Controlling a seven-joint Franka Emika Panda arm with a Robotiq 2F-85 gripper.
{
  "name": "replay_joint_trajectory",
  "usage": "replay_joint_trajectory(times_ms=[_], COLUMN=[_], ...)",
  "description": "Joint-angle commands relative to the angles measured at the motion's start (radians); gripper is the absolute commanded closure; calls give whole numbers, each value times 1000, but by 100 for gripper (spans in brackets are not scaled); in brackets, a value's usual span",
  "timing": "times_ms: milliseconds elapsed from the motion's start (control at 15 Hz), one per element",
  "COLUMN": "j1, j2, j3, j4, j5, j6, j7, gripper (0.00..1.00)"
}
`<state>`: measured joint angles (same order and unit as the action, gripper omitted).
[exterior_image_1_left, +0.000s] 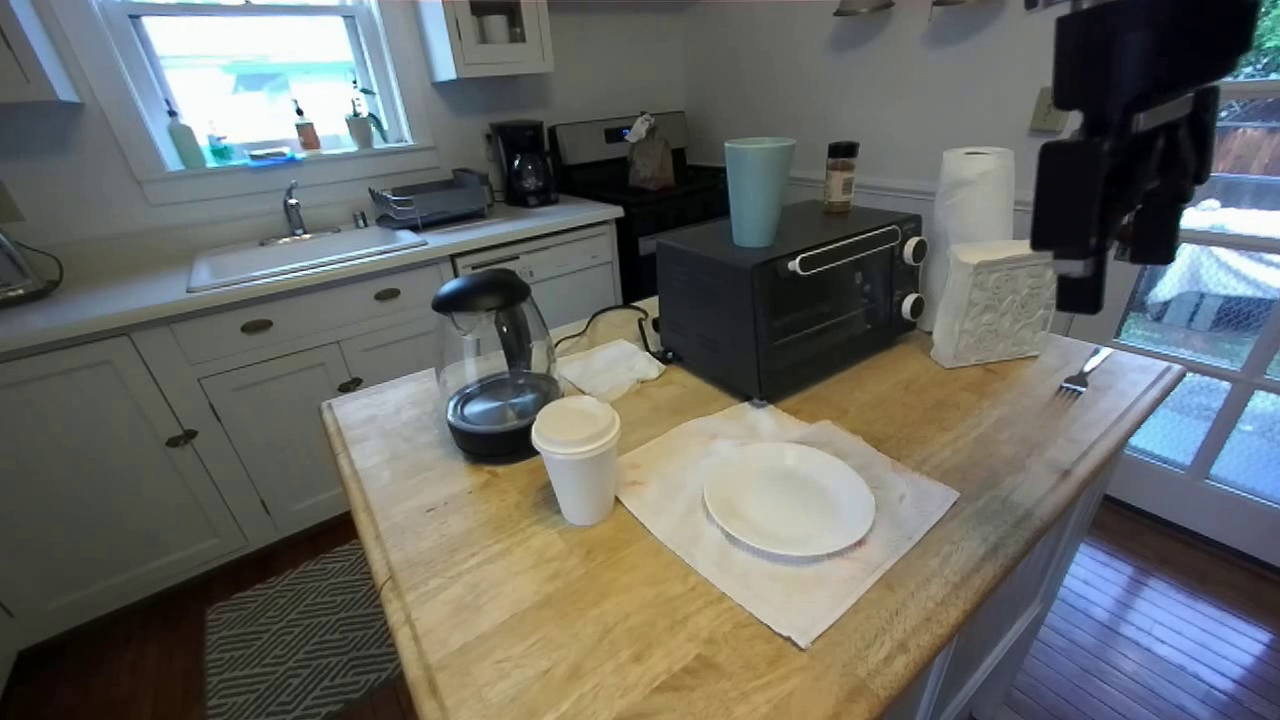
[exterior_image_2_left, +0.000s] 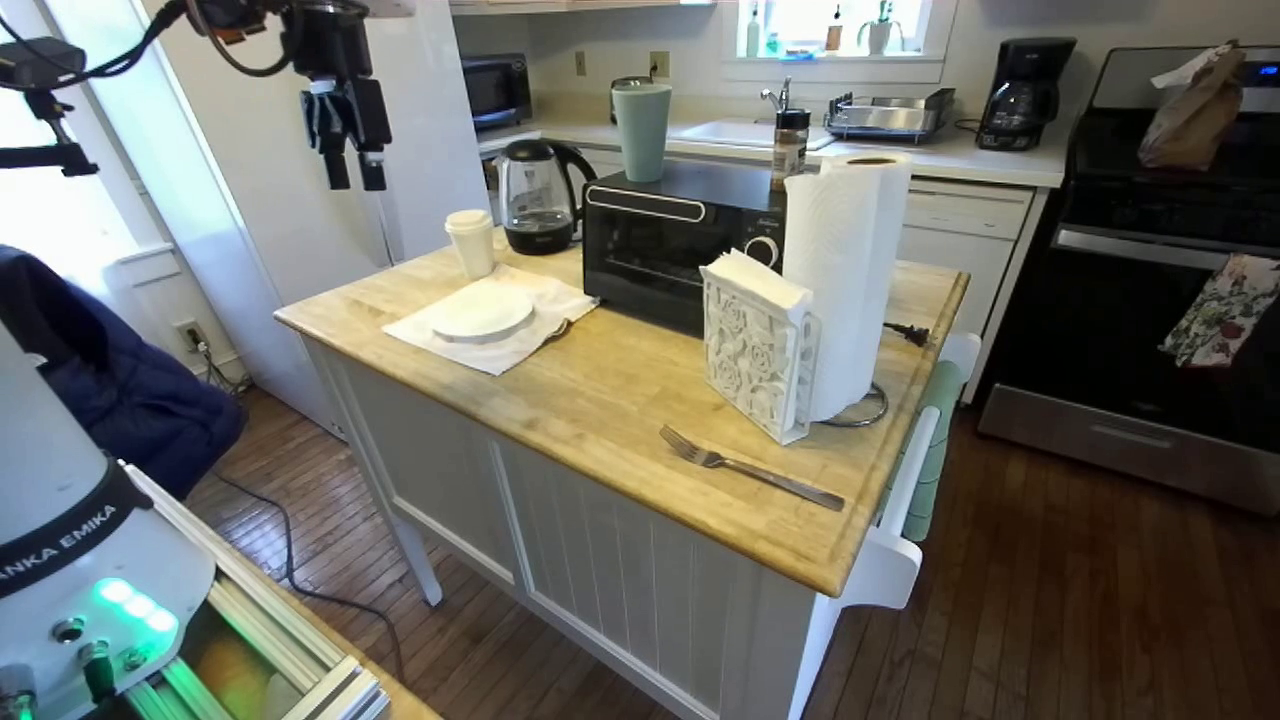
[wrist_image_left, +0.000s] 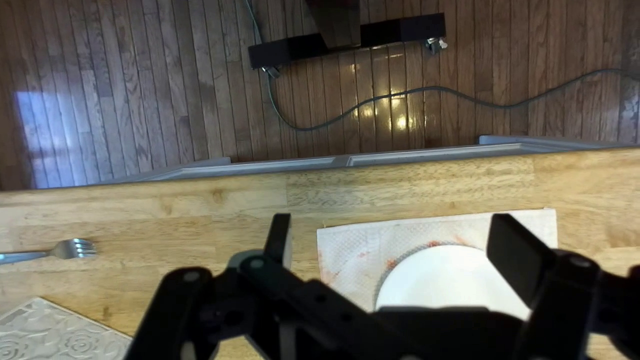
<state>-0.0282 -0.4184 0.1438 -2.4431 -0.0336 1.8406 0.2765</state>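
Observation:
My gripper (wrist_image_left: 392, 240) is open and empty in the wrist view, its fingers wide apart. It hangs in the air above table height in both exterior views (exterior_image_1_left: 1118, 260) (exterior_image_2_left: 356, 175), touching nothing. Below it in the wrist view lies a white plate (wrist_image_left: 445, 280) on a stained paper towel (wrist_image_left: 350, 255); the gripper hides part of both. The plate also shows in both exterior views (exterior_image_1_left: 790, 500) (exterior_image_2_left: 483, 310). A white lidded paper cup (exterior_image_1_left: 580, 470) and a glass kettle (exterior_image_1_left: 500, 400) stand beside the towel. A fork (exterior_image_2_left: 755, 470) lies near the table edge.
A black toaster oven (exterior_image_1_left: 790, 300) stands on the wooden table (exterior_image_1_left: 560, 620), with a teal cup (exterior_image_1_left: 760, 190) and a spice jar (exterior_image_1_left: 841, 178) on top. A white napkin holder (exterior_image_2_left: 755, 350) and a paper towel roll (exterior_image_2_left: 845, 290) stand beside it.

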Motion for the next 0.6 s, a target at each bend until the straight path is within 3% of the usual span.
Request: replay_joint_trajectory(times_ms=[0,267,533], j1=[15,32,66], j2=[135,255,367], j3=[4,26,52], j4=[69,105,128], j5=[-27,-64,-153], j6=[56,121,197], j7=[33,106,269], gripper=[0,0,0])
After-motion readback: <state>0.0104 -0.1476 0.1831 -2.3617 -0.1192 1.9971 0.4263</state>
